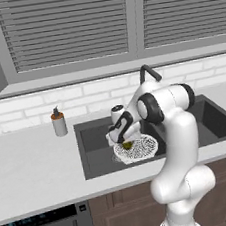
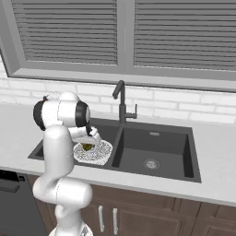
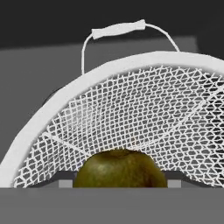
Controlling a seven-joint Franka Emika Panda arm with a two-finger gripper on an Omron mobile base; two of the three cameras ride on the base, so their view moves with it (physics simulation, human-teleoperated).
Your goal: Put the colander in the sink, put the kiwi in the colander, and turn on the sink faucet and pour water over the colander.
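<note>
- Claw (image 1: 125,142): low over the colander, jaws set on the kiwi (image 1: 127,145), apparently gripping it; the contact itself is hard to see.
- Soap dispenser (image 1: 59,122): on the counter, left of the sink (image 1: 93,158).
- Colander (image 1: 142,150): white mesh, in the left basin. Placement done.
- Kiwi: inside the colander rim; release apparently pending.
- Sink faucet (image 2: 120,102): behind the divider, no water visible; turning on and pouring remain.
- Obscured: fingertips hidden behind fruit in hand view; arm covers part of the colander.

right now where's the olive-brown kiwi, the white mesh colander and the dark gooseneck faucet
olive-brown kiwi (image 3: 120,169), hand view, its upper skin
white mesh colander (image 1: 144,148), left base view, its mesh wall
dark gooseneck faucet (image 2: 122,107), right base view, its upright stem
</note>
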